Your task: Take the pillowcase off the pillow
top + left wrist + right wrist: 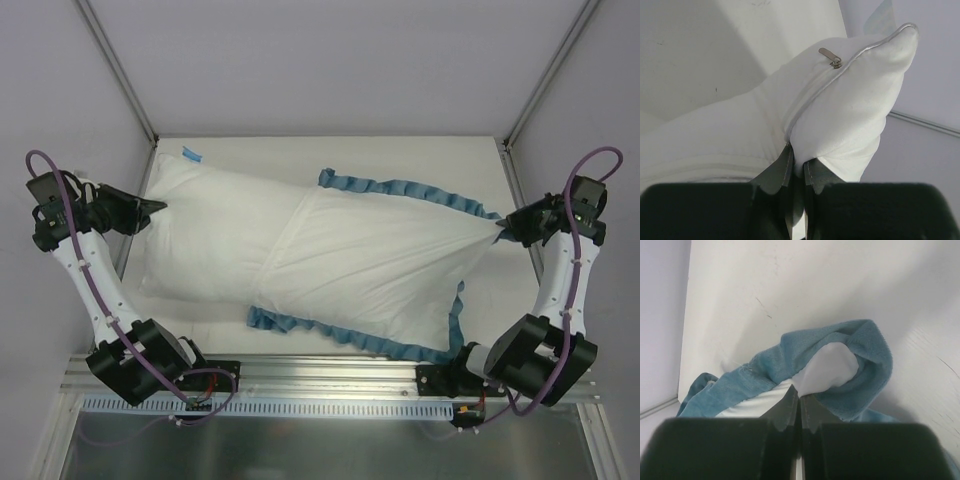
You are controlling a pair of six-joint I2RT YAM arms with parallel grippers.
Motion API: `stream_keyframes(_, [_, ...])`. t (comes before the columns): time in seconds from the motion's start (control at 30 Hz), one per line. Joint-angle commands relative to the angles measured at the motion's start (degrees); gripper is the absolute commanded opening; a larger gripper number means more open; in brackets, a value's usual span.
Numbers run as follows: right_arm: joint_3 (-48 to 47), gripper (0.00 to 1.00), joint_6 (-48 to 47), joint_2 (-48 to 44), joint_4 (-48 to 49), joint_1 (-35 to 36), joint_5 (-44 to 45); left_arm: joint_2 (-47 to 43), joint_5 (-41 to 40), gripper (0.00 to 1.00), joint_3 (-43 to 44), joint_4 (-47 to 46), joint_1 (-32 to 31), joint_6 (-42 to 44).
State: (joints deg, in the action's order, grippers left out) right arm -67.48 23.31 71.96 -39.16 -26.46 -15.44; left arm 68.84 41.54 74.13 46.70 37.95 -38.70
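From above, the large plump plain white pillow (210, 230) lay slantwise across the white bench (400, 160), its bare end toward the far left corner. There a small blue tag (190, 153) stuck out of it. The fabric pillowcase (380, 250), showing its white inside and teal-blue ruffled edging, covered the pillow's right-hand part and reached toward the bench's right edge. The left gripper (155, 207) met the pillow's left end at the left edge of the bench. The right gripper (503, 230) met the pillowcase's drawn-out right corner at the right edge.

In the left wrist view, the left gripper (797, 162) had its dark fingers pressed nearly together, pinching a fold of the white pillow (840, 110) between them. A metal zip pull (830, 56) sat on the seam running up the bulging corner above the fingers.

In the right wrist view, the right gripper (800, 399) was fully closed, its fingers clamping the pillowcase (860, 345) where the teal ruffle curled over a tuft of white cloth, with the white bench (790, 280) behind.
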Motion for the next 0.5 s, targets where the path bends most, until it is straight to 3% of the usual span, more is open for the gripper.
stream_keyframes(0.0, [-1.6,0.01,-0.6,-2.6,5.0,-5.3,7.0,-1.6,-4.8,0.0,3.0,-6.4,3.1,-2.4])
stream_keyframes(0.17, [-2.5,0.03,-2.7,-3.5,4.9,-3.3,6.0,-1.6,-4.3,0.0,2.5,-6.4,3.1,-2.6])
stream_keyframes(0.23, [-3.8,0.26,-6.8,-2.1,3.3,-0.1,4.0,-1.9,-4.3,0.0,2.2,-6.4,3.0,-2.3])
stream_keyframes(0.27, [-4.8,0.61,-8.6,-0.9,2.1,1.3,3.6,-2.1,-4.4,0.0,1.7,-6.4,3.0,-2.3])
stream_keyframes(0.3, [-7.5,0.75,-12.2,0.6,0.2,2.9,3.1,-2.2,-4.4,0.0,1.5,-6.4,2.9,-2.3])
stream_keyframes(0.37, [-9.3,0.86,-14.0,4.1,-6.3,6.9,5.3,-2.6,-4.8,0.0,0.9,-6.4,2.7,-2.0])
stream_keyframes(0.47, [-1.9,0.93,-13.6,-2.6,-3.3,9.8,5.9,-2.8,-5.8,0.0,0.4,-6.4,2.1,-1.2])
